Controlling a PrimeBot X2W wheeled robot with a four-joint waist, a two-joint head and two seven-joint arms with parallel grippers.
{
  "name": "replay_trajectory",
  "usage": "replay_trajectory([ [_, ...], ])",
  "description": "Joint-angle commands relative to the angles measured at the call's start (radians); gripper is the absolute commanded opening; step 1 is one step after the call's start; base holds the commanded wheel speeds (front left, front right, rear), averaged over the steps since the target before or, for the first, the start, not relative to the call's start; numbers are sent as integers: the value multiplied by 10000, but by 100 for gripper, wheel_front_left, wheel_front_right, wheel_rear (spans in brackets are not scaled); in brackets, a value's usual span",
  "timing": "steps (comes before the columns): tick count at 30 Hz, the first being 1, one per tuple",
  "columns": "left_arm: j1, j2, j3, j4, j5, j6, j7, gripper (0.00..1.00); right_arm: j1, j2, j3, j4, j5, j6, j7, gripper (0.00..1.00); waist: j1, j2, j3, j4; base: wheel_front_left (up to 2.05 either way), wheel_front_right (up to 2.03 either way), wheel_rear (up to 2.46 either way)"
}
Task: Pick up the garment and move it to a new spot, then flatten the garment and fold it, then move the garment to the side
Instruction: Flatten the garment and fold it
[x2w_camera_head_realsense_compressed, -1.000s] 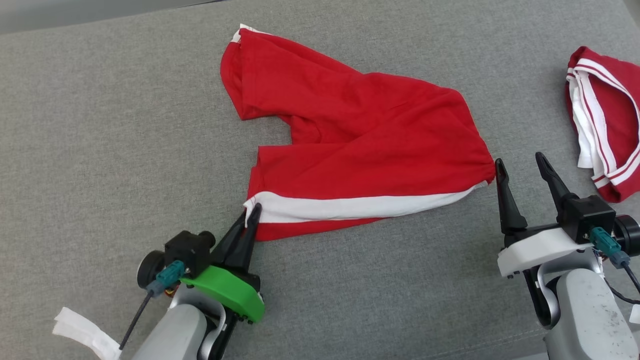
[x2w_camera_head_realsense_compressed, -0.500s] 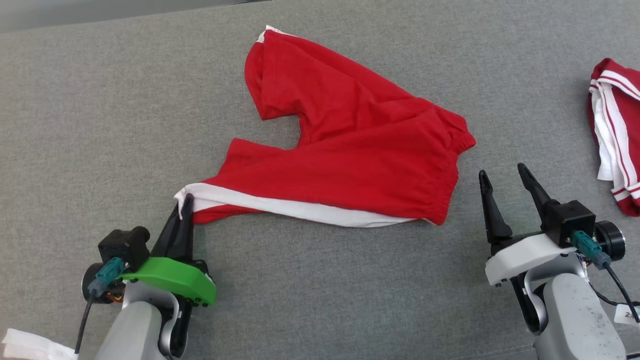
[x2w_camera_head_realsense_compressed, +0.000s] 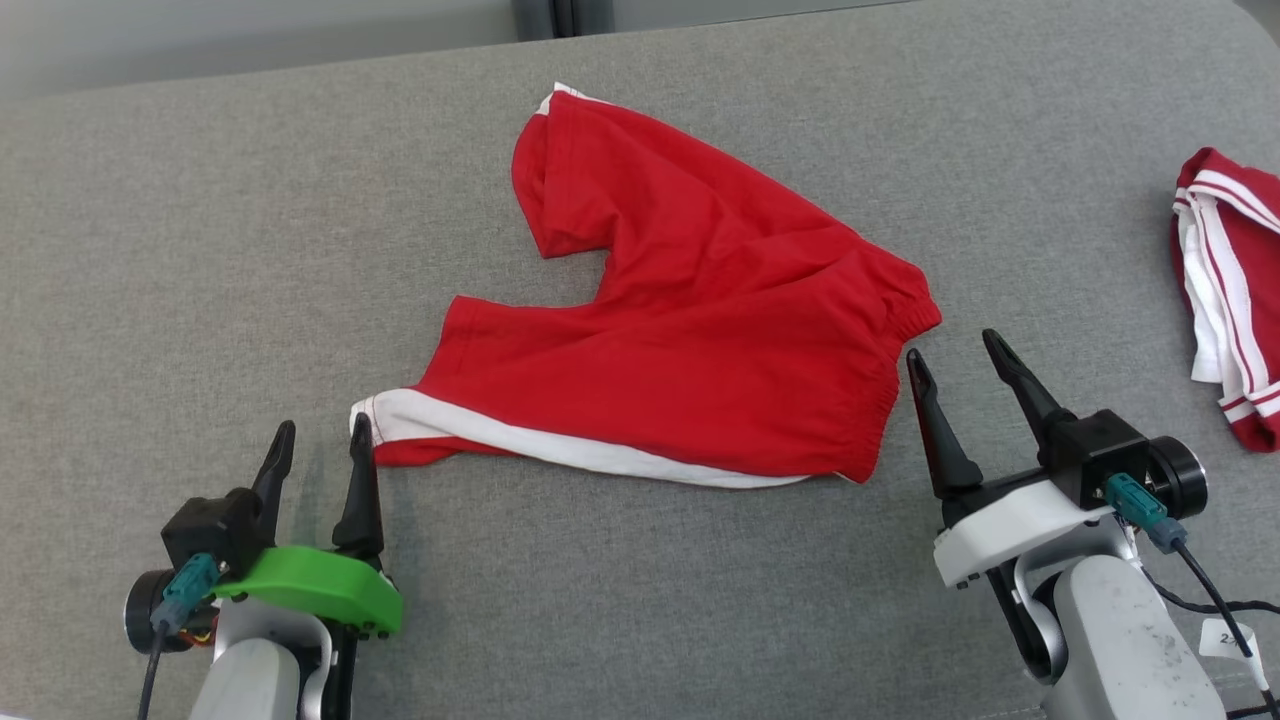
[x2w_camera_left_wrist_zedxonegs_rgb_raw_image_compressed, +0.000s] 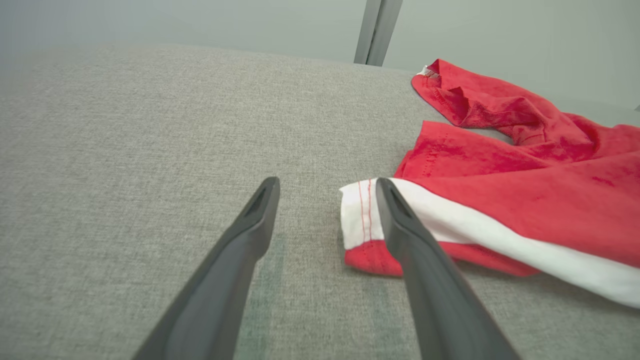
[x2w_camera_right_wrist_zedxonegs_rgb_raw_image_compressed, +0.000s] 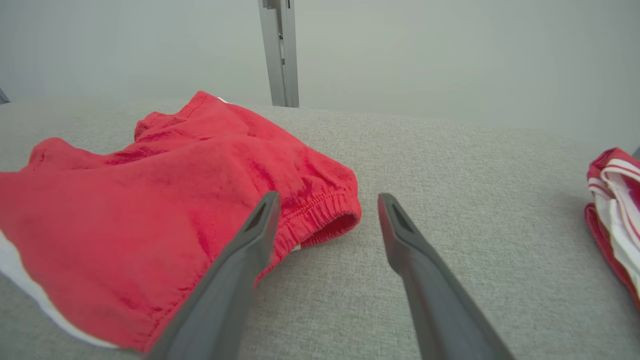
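Observation:
The garment (x2w_camera_head_realsense_compressed: 690, 330) is a pair of red shorts with a white side stripe, lying spread on the grey cloth surface (x2w_camera_head_realsense_compressed: 200, 250). Its white-striped leg hem (x2w_camera_left_wrist_zedxonegs_rgb_raw_image_compressed: 362, 220) rests against the right finger of my left gripper (x2w_camera_head_realsense_compressed: 322, 440), which stands open with nothing between its fingers. In the left wrist view the left gripper (x2w_camera_left_wrist_zedxonegs_rgb_raw_image_compressed: 327, 187) is open just left of that hem. My right gripper (x2w_camera_head_realsense_compressed: 955, 350) is open too, just right of the elastic waistband (x2w_camera_right_wrist_zedxonegs_rgb_raw_image_compressed: 325, 215). In the right wrist view the right gripper (x2w_camera_right_wrist_zedxonegs_rgb_raw_image_compressed: 327, 200) frames the waistband corner without touching it.
A second red garment with white stripes (x2w_camera_head_realsense_compressed: 1230, 290) lies bunched at the right edge, also in the right wrist view (x2w_camera_right_wrist_zedxonegs_rgb_raw_image_compressed: 612, 200). A metal post (x2w_camera_right_wrist_zedxonegs_rgb_raw_image_compressed: 280, 50) stands behind the surface's far edge. A white tag (x2w_camera_head_realsense_compressed: 1230, 640) hangs by my right arm.
My left gripper pulled the leg hem leftward, then opened and let it go. The garment now lies flatter. The head camera shifted as well.

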Motion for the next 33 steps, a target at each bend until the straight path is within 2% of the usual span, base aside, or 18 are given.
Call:
replay_trajectory([
  [1, 252, -23, 146, -143, 188, 34, 5, 100, 219, -34, 58, -112, 116, -17, -47, 100, 0, -1, -229, 39, 0, 0, 0],
  [12, 1344, -363, 448, -571, 711, 34, 5, 100, 1041, -39, 1160, 746, 1233, -17, -47, 100, 0, -1, -906, 337, 0, 0, 0],
  [18, 1231, -429, 348, -763, 730, 34, 5, 100, 780, -39, 1260, 1324, 2033, -17, -45, 100, 0, -1, -764, 592, 0, 0, 0],
  [22, 1071, -409, 224, -880, 643, 34, 5, 100, 378, -40, 1264, 1695, 2168, -17, -47, 100, 0, -1, -598, 788, 0, 0, 0],
  [23, 1034, -403, 175, -905, 618, 34, 5, 100, 268, -40, 1239, 1701, 2172, -17, -47, 52, 0, -1, -553, 841, 0, 0, 0],
  [24, 995, -388, 127, -937, 582, 34, 5, 100, 123, -37, 1205, 1625, 2144, -17, -45, 35, 0, -1, -494, 913, 0, 0, 0],
  [25, 975, -368, 84, -969, 548, 34, 5, 100, 37, -35, 1144, 1546, 2122, -17, -47, 0, 0, -1, -446, 968, 0, 0, 0],
  [28, 911, -309, -2, -1078, 492, 34, 5, 100, -312, -40, 859, 1360, 1825, -17, -45, 0, 0, -1, -234, 1161, 0, 0, 0],
  [33, 758, -209, -204, -1045, 350, 34, 5, 100, -1273, -40, 445, 1837, 1057, -17, -45, 0, 0, -1, 96, 1448, 0, 0, 0],
])
